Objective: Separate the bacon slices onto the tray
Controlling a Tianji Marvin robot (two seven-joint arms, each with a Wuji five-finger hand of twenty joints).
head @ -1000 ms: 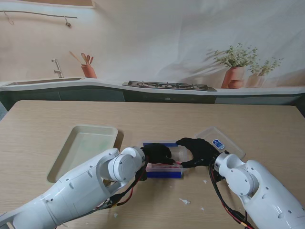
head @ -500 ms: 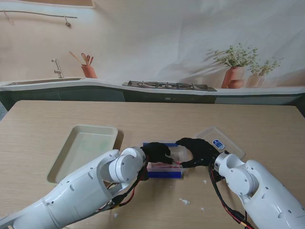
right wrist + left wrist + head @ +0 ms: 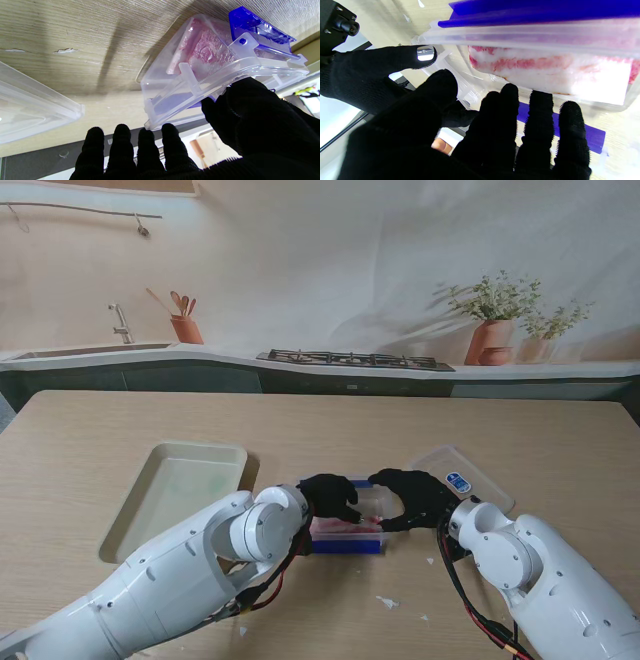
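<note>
A clear plastic container (image 3: 374, 502) with blue side clips (image 3: 345, 546) sits mid-table, and a block of pink-and-white bacon slices (image 3: 343, 528) lies in it. My left hand (image 3: 328, 498) hovers over its left half, fingers apart and holding nothing. In the left wrist view its fingertips (image 3: 510, 95) end just short of the bacon (image 3: 545, 67). My right hand (image 3: 412, 498) wraps the container's right end. Its thumb (image 3: 240, 100) presses on the rim (image 3: 190, 85). The pale empty tray (image 3: 175, 490) lies to the left, apart from both hands.
The container's clear lid (image 3: 468, 478) with a blue sticker lies on the table to the right, behind my right hand. Small white scraps (image 3: 387, 602) dot the wood nearer to me. A counter with sink, stove and plants runs along the far wall.
My left hand has risen slightly and drawn a little to the left. The right hand and the container have stayed put.
</note>
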